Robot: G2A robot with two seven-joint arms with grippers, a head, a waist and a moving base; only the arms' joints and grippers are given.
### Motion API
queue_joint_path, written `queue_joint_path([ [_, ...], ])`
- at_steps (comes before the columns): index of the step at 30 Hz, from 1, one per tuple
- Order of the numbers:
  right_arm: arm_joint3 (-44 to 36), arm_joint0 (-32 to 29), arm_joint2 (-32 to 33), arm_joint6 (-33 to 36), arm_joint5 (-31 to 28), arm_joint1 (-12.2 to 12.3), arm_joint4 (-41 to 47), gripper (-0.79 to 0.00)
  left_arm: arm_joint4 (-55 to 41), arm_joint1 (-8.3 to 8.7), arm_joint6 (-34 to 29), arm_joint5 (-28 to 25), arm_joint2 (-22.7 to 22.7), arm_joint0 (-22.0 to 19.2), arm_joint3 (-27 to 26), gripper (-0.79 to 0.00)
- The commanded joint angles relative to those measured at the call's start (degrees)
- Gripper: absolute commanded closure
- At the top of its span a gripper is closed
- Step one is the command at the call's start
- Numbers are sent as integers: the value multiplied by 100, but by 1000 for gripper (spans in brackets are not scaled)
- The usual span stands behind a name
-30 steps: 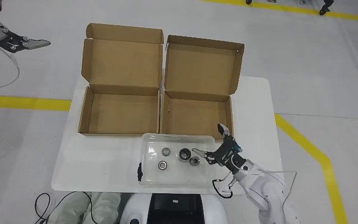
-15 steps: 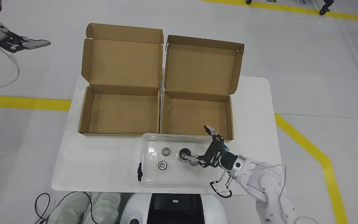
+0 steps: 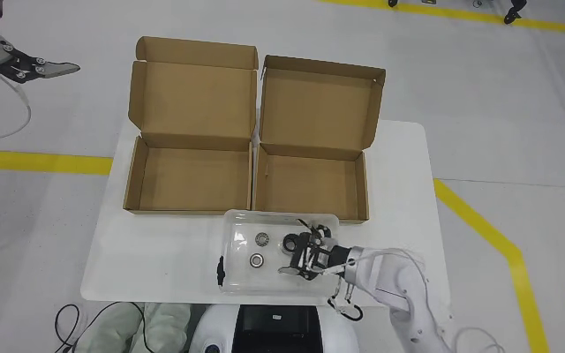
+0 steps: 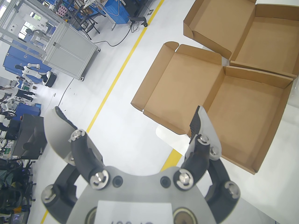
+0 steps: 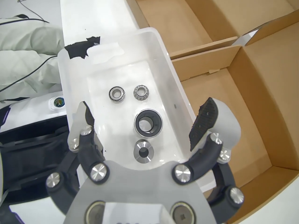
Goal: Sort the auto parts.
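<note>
Black ring (image 5: 148,124) lies between right gripper's (image 5: 144,115) parted fingers (image 5: 203,121).

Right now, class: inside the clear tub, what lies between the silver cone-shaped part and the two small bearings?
The black ring lies between them, as the right wrist view shows.

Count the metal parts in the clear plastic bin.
4. Two small tapered bearings lie side by side toward the taped end of the bin; the large black-lined ring sits mid-bin; the cone-faced bushing lies nearest the right gripper, which hides part of the bin.
</note>
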Motion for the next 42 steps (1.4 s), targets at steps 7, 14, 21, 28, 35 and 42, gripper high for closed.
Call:
queue_joint_path([
  [7,146,171,-147,550,325,31,187,-708,0,0,0,0,0,0,0,-785],
  [14,287,369,-441,1210,610,37,311,-723,0,0,0,0,0,0,0,-785],
  [21,430,603,-693,1681,802,41,487,-717,0,0,0,0,0,0,0,-785],
  [28,626,782,-873,1938,1086,47,503,-680,0,0,0,0,0,0,0,-785],
  [35,822,953,-1055,2075,1250,49,546,-637,0,0,0,0,0,0,0,-785],
  [42,1025,1150,-1241,2274,1394,46,549,-628,0,0,0,0,0,0,0,-785],
])
